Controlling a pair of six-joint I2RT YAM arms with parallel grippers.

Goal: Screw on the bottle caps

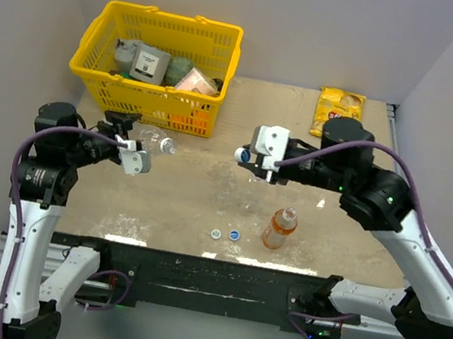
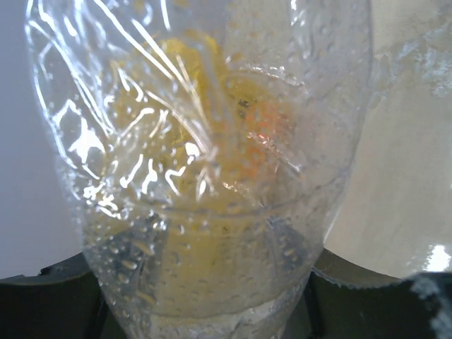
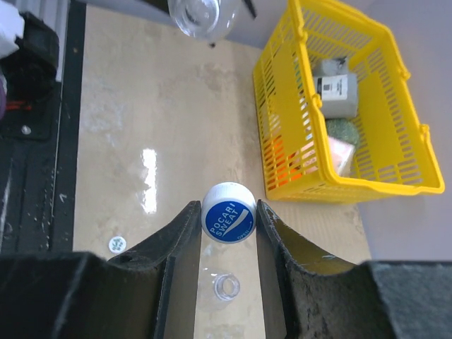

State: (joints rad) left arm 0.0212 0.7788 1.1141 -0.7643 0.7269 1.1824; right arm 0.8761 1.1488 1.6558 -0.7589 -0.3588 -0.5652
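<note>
Left pincer [image 1: 136, 147] clamps a clear bottle [image 1: 158, 142] at the table's [image 1: 205, 192] 9 o'clock; right pincer [image 1: 250, 158] pinches a blue cap [image 3: 228, 221] mid-table. The orange bottle [image 1: 279, 227] stands at that pincer's 5 o'clock — a whitish cap [image 1: 215, 235] and second blue cap [image 1: 235, 234] lie at 6.

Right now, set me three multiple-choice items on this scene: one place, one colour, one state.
1. The orange bottle is: A on the floor; B on the table; C in a pincer.
2. The cap in the right pincer is: A red; B green; C blue.
3. The left pincer is: A open, empty; B shut on the clear bottle; C out of view.
Answers: 1 B, it stands on the table apart from both arms; 2 C, its top is blue with white lettering; 3 B, the bottle fills that wrist view.
</note>
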